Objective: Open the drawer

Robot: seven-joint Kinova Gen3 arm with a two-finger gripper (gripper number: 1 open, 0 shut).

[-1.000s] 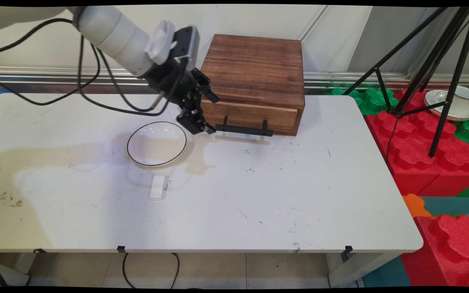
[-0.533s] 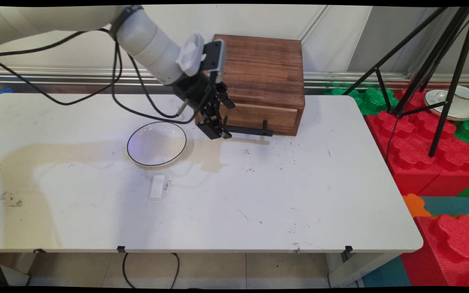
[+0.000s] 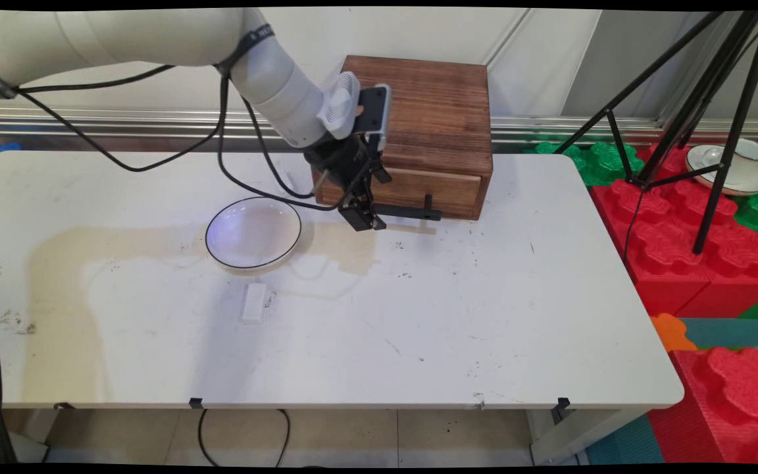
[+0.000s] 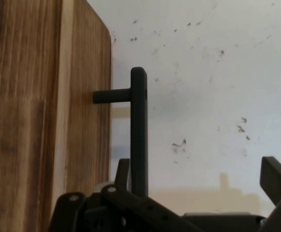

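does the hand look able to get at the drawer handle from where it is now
Probably yes. The hand is already at the left end of the black drawer handle, its fingers open with the bar running between them, and nothing blocks it.

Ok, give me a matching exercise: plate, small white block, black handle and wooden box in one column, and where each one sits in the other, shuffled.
1. plate
2. small white block
3. black handle
4. wooden box

A. at the far edge of the table, by the wall
B. between the open jaws
C. nearest the table's front edge
D. just left of the jaws

Pairs: 1-D, 2-C, 3-B, 4-A
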